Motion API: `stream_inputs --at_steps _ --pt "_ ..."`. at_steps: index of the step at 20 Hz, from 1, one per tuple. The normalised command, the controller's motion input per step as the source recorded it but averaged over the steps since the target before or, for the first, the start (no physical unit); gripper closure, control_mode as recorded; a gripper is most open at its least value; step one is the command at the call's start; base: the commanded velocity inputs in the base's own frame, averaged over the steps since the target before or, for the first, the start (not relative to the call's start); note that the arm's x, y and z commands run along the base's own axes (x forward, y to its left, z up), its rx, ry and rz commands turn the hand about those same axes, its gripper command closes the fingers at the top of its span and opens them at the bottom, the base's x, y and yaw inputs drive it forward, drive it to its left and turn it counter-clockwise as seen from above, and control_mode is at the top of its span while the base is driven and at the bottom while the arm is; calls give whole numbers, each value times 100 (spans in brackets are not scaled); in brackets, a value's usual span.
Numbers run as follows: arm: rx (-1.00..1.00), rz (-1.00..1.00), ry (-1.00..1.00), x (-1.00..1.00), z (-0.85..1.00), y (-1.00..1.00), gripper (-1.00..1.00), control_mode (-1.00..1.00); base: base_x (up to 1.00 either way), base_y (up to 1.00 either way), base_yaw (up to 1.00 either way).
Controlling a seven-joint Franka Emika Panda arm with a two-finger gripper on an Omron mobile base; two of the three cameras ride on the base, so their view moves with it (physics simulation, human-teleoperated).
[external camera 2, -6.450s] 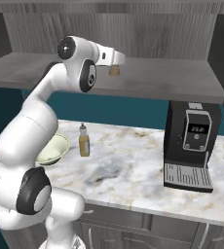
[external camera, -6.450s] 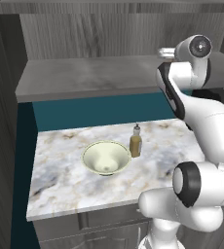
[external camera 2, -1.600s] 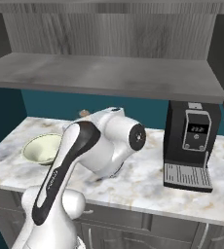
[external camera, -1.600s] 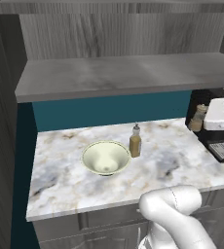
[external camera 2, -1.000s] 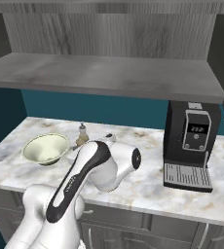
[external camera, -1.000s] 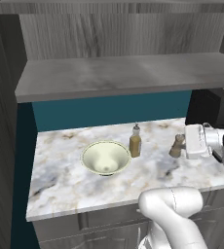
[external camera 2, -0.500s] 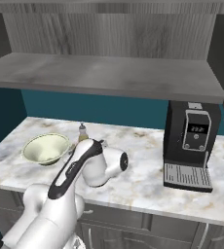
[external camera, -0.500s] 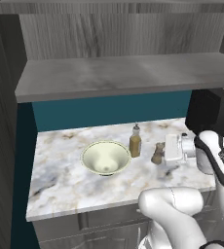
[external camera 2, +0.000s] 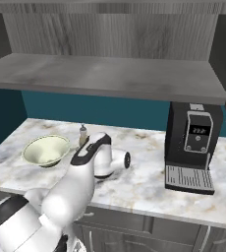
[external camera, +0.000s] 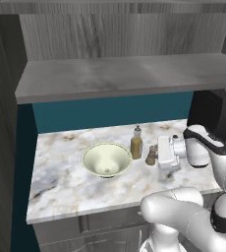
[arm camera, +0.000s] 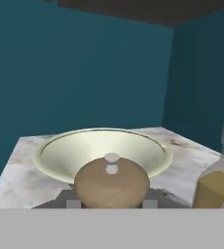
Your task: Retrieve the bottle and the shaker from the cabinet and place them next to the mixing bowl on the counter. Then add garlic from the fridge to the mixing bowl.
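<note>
The gripper reaches sideways, low over the counter, and its fingers are closed on the shaker. In the left base view the small tan shaker stands upright at the tip of the white hand, just to the right of the bottle, and its base is at the marble or very near it; I cannot tell if it touches. The bottle stands upright on the counter, just beside the right rim of the mixing bowl.

In the hand view the shaker is very close, between the two finger tips, with its pale knob up. Behind it lies the mixing bowl, and the bottle shows at the right edge.

In the right base view the mixing bowl sits at the left part of the counter, the top of the bottle rises behind the arm, and a black coffee machine stands at the right. The grey shelf of the cabinet hangs above the counter.
</note>
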Motion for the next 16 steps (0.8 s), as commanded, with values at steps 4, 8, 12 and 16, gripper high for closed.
stream_inputs --at_steps 4,8,12,16 --pt "0 14 -2 16 -11 -38 100 -100 0 0 0" --pt "-5 1 0 25 -23 -2 100 -100 0 0 0" --pt "-1 0 0 35 -29 1 100 -100 0 0 0" --pt "0 0 0 30 -33 15 100 -100 0 0 0"
